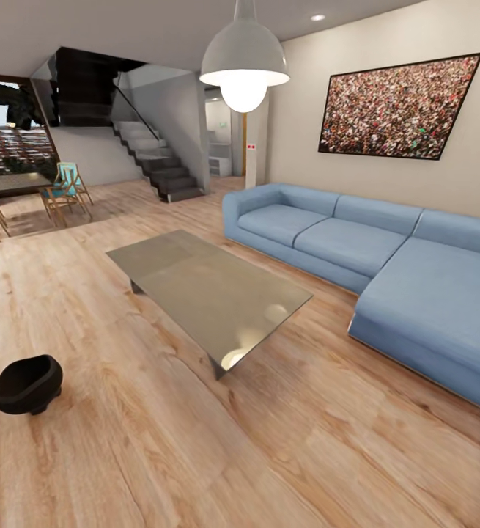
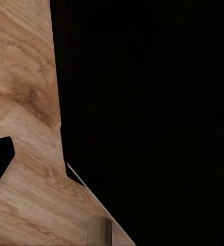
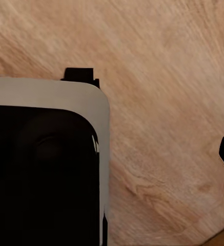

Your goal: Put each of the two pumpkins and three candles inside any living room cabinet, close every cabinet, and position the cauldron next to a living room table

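Hands unclear; cauldron [image 1: 26,383] upright on floor [image 1: 159,455], well apart from table [image 1: 210,290].

Big black mass [image 2: 147,102] over wood floor [image 2: 24,77].

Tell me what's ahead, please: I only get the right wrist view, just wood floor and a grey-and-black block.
Observer: The head view shows a low table in the middle of a living room.
Operator: Anything on the floor near it?
Observer: A black cauldron stands on the floor, nearer the camera and to the left, apart from the table.
Operator: And on the other side?
Observer: A blue corner sofa runs along the right wall, under a framed picture.
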{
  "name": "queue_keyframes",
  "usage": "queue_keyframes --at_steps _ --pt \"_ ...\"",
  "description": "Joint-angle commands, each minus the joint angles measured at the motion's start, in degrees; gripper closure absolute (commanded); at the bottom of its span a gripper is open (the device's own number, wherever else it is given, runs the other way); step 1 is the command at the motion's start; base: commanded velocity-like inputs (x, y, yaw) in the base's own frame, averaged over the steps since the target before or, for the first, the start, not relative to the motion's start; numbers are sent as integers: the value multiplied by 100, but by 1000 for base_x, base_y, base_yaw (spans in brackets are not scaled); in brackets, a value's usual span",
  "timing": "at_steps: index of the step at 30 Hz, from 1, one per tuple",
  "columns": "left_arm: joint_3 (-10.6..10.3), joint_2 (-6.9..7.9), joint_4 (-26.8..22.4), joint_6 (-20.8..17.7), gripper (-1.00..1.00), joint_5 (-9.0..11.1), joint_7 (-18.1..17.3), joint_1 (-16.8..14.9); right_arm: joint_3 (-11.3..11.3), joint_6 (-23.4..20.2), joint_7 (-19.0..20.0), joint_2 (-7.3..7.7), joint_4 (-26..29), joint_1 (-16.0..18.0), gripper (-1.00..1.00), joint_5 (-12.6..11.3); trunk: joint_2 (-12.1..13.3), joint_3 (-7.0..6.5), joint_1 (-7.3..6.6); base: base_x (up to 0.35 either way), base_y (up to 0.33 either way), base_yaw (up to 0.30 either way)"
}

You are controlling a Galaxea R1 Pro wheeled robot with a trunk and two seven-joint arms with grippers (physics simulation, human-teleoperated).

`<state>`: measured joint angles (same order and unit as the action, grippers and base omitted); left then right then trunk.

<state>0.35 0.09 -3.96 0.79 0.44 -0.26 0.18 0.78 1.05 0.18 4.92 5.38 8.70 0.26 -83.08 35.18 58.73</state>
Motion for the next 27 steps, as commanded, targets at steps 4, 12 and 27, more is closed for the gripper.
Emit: queue_keyframes --at_steps 4,12,27 --pt "0 0 0 0 -100 0 0 0 1 4 0 -5 -12 0 -100 0 0 0 0 330 0 0" --pt "0 -15 0 0 -100 0 -2 0 2 254 -2 7 -82 0 -100 -17 0 0 0 331 0 0" --pt "0 -18 0 0 -100 0 0 0 -17 418 -26 -16 -70 0 -100 0 0 0 0 330 0 25"
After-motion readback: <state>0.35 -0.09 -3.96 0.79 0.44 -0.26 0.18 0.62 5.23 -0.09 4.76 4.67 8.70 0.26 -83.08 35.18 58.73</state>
